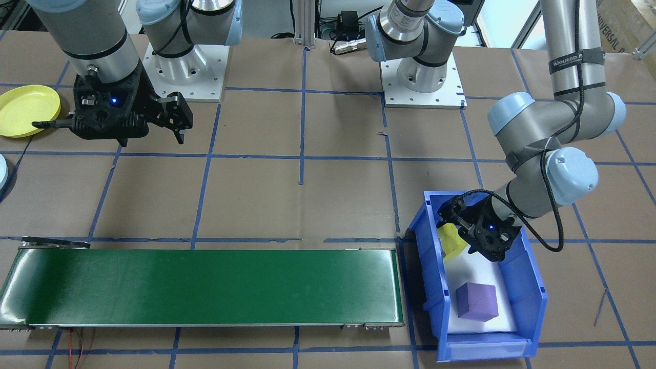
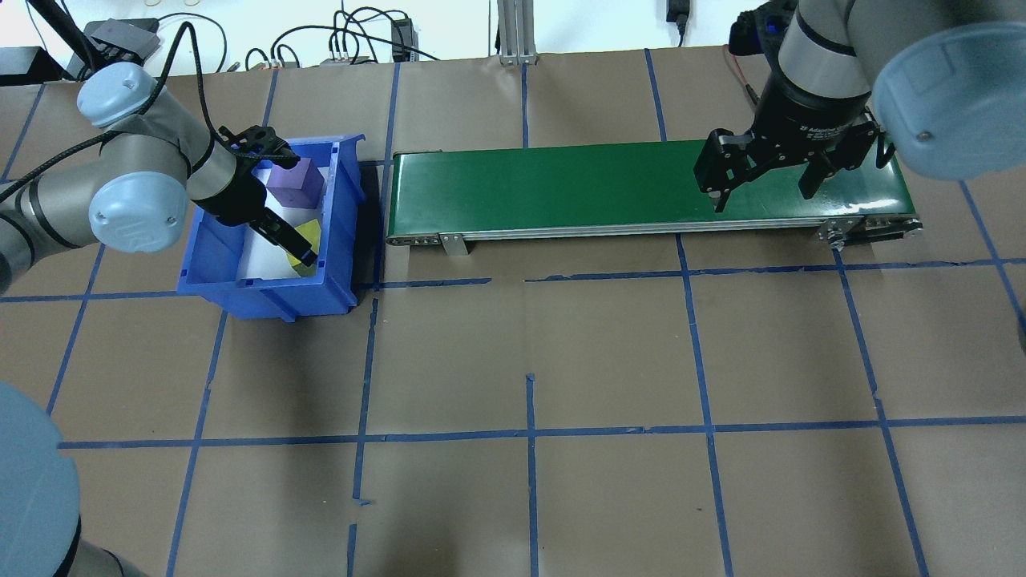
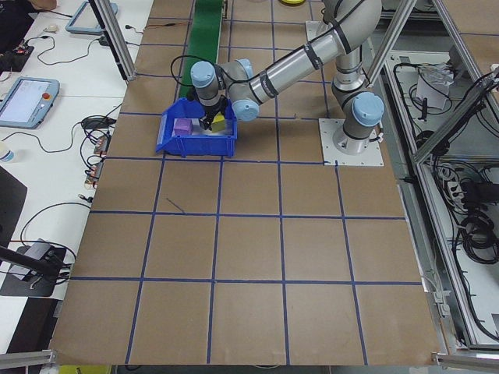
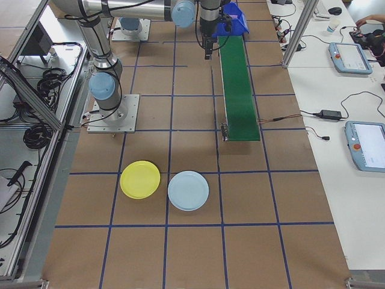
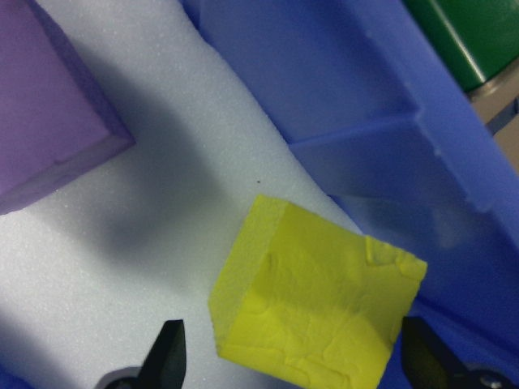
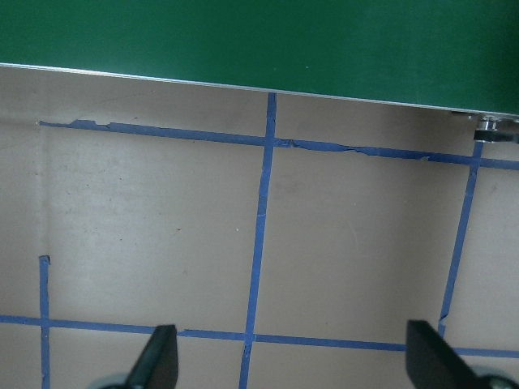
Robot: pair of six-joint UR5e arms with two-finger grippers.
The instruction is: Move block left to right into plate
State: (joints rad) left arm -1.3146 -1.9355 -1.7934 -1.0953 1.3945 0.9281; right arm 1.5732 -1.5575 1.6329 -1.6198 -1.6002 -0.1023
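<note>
A yellow block point(image 5: 316, 308) lies on white foam in the blue bin point(image 2: 264, 292), next to a purple block point(image 2: 295, 183). My left gripper point(image 5: 296, 365) is down inside the bin and open, one finger on each side of the yellow block point(image 1: 452, 242), not closed on it. My right gripper point(image 2: 761, 196) hangs open and empty above the table beside the green conveyor. A yellow plate point(image 4: 140, 179) and a light blue plate point(image 4: 188, 190) lie on the table beyond the belt's far end.
The conveyor point(image 1: 205, 287) runs from the bin point(image 1: 528, 287) toward my right side. The bin's walls closely surround my left gripper point(image 1: 453, 233). Both arm bases point(image 1: 423, 92) are bolted at the table's back. Brown paper with blue tape lines covers the table.
</note>
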